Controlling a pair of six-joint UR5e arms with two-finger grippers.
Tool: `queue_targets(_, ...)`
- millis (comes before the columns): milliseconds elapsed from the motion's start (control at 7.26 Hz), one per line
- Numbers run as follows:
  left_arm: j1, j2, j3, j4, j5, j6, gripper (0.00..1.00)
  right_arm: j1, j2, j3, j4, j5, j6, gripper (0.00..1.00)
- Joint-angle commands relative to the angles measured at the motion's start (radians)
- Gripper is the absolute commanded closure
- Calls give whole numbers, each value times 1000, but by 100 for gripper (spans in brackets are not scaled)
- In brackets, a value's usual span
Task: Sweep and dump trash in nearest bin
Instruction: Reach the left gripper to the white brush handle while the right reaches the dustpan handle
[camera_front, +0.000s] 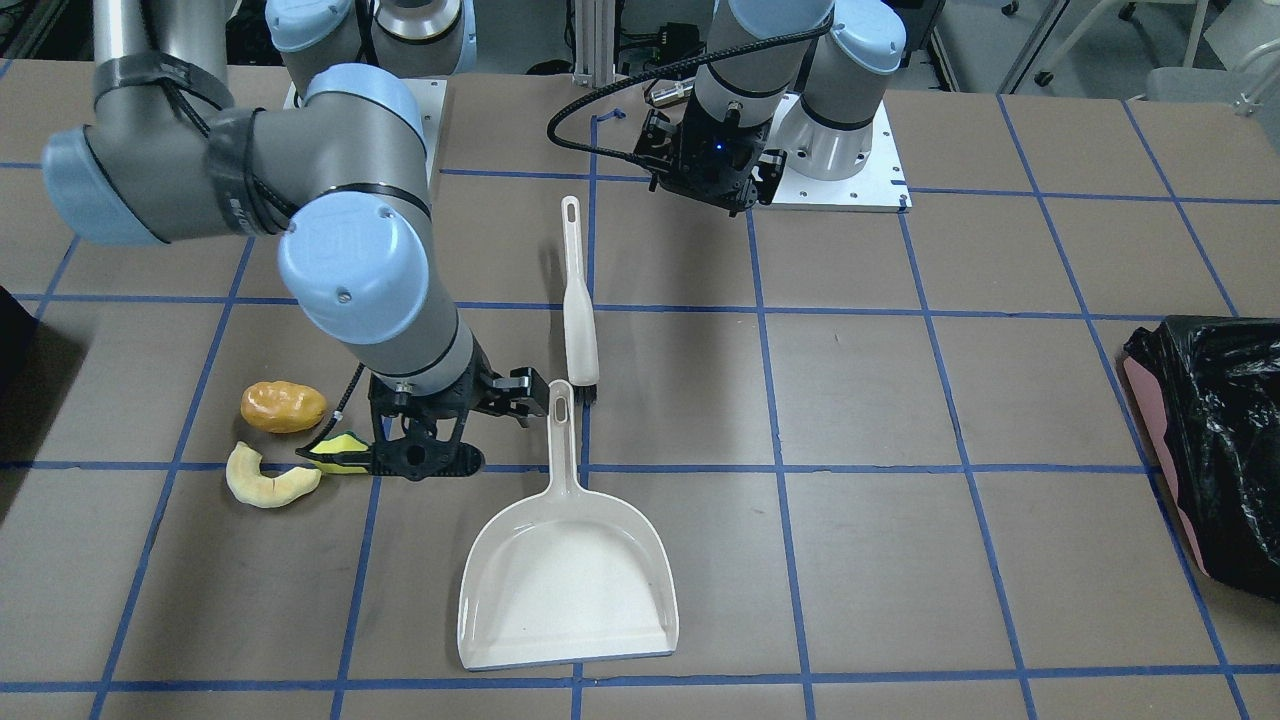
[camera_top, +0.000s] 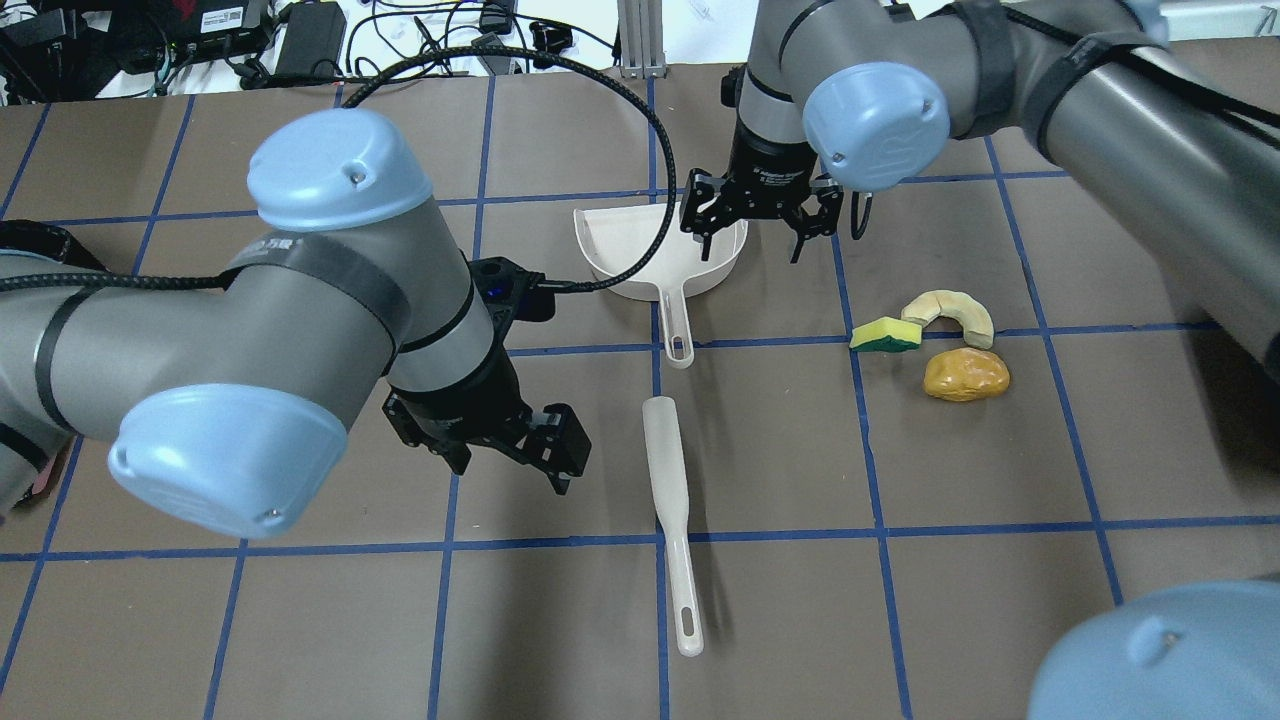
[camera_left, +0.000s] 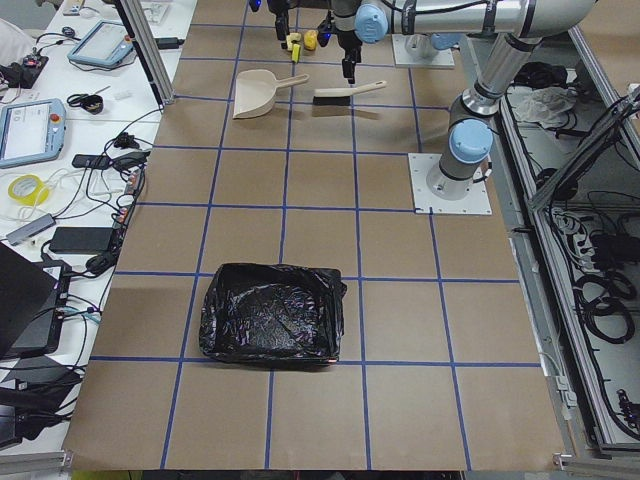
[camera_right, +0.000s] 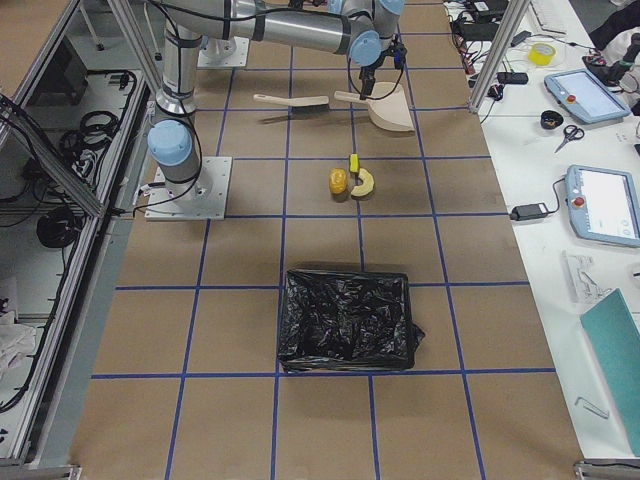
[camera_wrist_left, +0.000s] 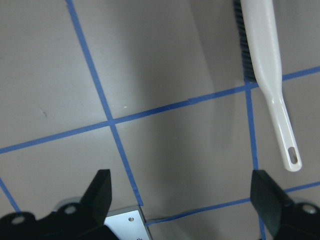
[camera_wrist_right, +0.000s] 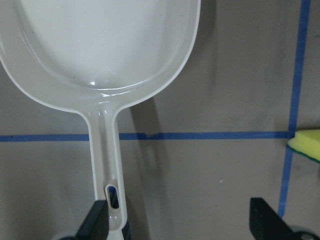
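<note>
A: Starting far left overhead, what is the left gripper (camera_top: 510, 468) doing?
B: Hovering over the table (camera_top: 1000, 600), fingers standing apart, holding nothing. White brush (camera_top: 665, 470) is lying just right of it, head pointing away from the robot.
A: Moving right?
B: White dustpan (camera_top: 615, 255) is sitting flat past the brush, its handle reaching back toward the brush head, near but apart. Then the right gripper (camera_top: 752, 245) is hanging beside the end of the pan's handle, fingers spread. Its wrist view is showing the handle tip beside one finger, nothing clamped.
A: Where is the trash lying?
B: All three pieces are lying right of the dustpan, bunched together on the table: yellow-green sponge wedge (camera_top: 886, 335), then pale crescent slice (camera_top: 950, 310), with the orange-brown lump (camera_top: 965, 374) sitting just on the robot's side of the slice.
A: Bin?
B: Black bin (camera_right: 345, 320) is standing on the table well apart from the trash, toward the robot's left end.
</note>
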Motion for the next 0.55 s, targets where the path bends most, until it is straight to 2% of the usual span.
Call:
queue_targets(0, -92, -3, -90, 121, -14, -101, 0, 59, 82, -10, -8, 0, 33, 0)
queue_targets(138, -117, -4, -148, 192, -14, -123, 0, 73, 90, -4, -8, 5, 47, 0)
queue_targets(413, -148, -9, -184, 217, -17, -209, 0, 104, 116, 4, -8, 3, 70, 2)
